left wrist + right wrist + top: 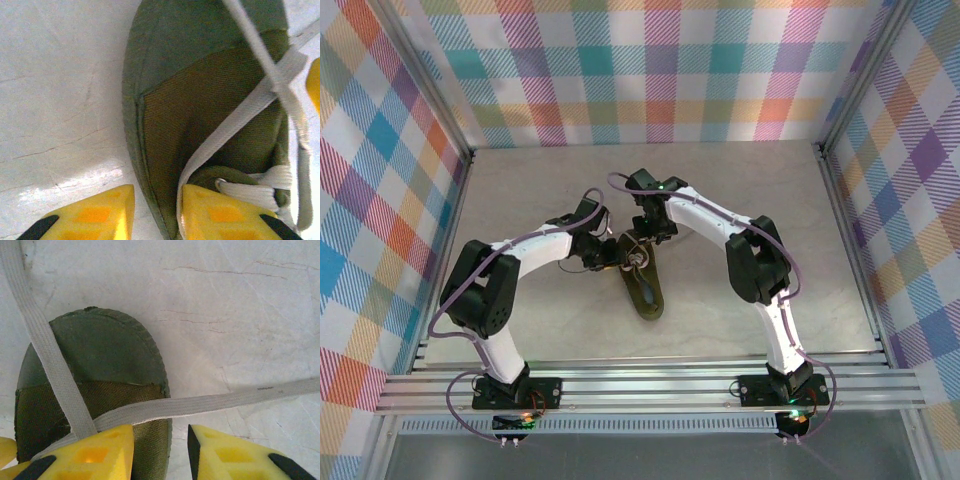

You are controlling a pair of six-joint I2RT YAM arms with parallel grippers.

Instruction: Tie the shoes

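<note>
Plaid walls (pixel 650 70) in pastel checks close in a pale, stone-patterned desk (pixel 750 190), with aluminium rails (pixel 650 385) running across its near edge. The two white arms are bolted to those rails and bend inward, meeting over the middle of the desk.

The dark olive-green shoe (pixel 647 290) lies there on its sole, one end towards the rails and the other tucked beneath the two wrists. Its cream-white laces (pixel 235 115) are loose rather than knotted.

The left claw (pixel 157 195) hangs low over the shoe. Its yellow fingers (pixel 95 215) stand apart, and the shoe's side and a strip of desk show in the gap. One lace runs diagonally down across the brown-green upper and passes along the inner edge of the finger that sits over the shoe. It is not pinched between the two. More lace is bunched at an eyelet just beside that finger.

The right claw (pixel 160 435) hovers over the shoe's rounded end. Its fingers are also parted, with the shoe's rim and bare desk between them and nothing clamped. Two flat laces cross here: one slants down over the shoe from the picture's upper left, and the other stretches away over the desk to the picture's right. They meet at the tip of the finger above the shoe. Whether that finger presses on them cannot be told.
</note>
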